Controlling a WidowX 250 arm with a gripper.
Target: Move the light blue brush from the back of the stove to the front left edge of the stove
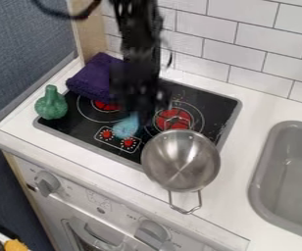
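Observation:
The black gripper (142, 105) hangs down over the middle of the stove top, blurred. Directly below it is a small light-blue object (125, 127), its upper end meeting the gripper's lower part; whether it is held cannot be made out. A steel pot (180, 161) with a wire handle sits at the stove's front right, overhanging the edge. Folded purple cloth (93, 77) lies at the back left corner, partly behind the arm. On the stove's left edge stands a green gourd-shaped object (51, 103).
The black stove top (209, 105) has red burner discs and is set in a white counter (245, 105). A grey sink (266, 162) lies to the right. White tiles (245, 54) line the back wall, with a wooden post (90, 37) at left. Knobs (47, 182) stick out in front.

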